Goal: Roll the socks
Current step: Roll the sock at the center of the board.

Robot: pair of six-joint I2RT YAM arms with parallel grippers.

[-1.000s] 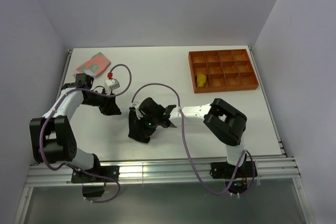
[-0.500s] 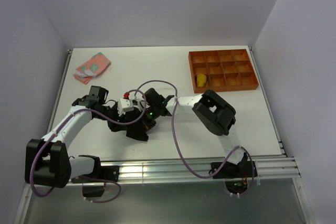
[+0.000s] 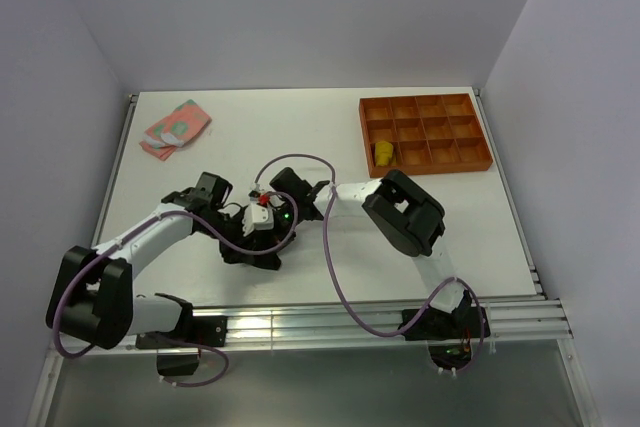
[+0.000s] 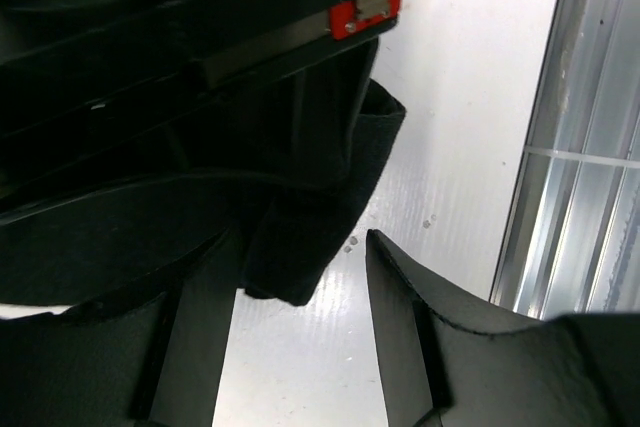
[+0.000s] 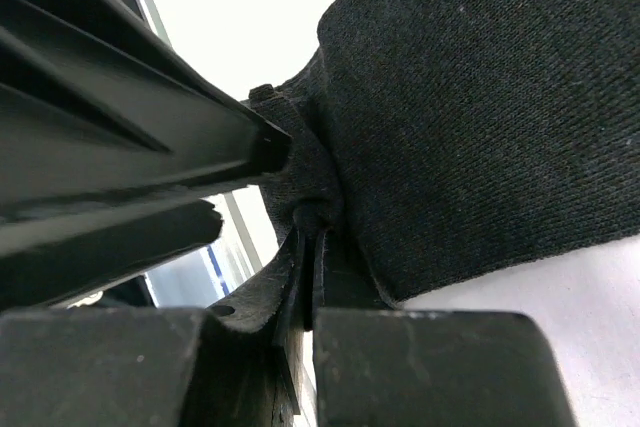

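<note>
at the far left the pink sock with green patches (image 3: 176, 126) lay crumpled near the back left corner of the worktop (image 3: 330, 137), in the same spot as a second before. the left arm had changed most: a second earlier it was already reaching in from the left, its pincer close to the black sock, and since then it had moved a little farther toward the middle of the worktop. its elbow now sat low by the near edge. the left pincer (image 4: 300, 247) stood wide. its two fingers (image 4: 405, 327) straddled the hanging end of the black sock (image 5: 460, 117), with bare worktop showing on either side of the fabric.

the black sock was near the middle of the worktop, bunched under both wrists. in the left wrist view a dark, soft flap of it drooped down to the surface. in the right wrist view it showed a fine knit, with a fold gathered into a tight crease. the right pincer (image 5: 308, 237) was clamped on that crease, jaws pressed together. the right arm's elbow had shifted left, closer to the middle.

at the right the orange tray (image 3: 430, 168) sat unmoved. the mustard-yellow sock (image 3: 383, 153) was balled in the left compartment of its front row.
</note>
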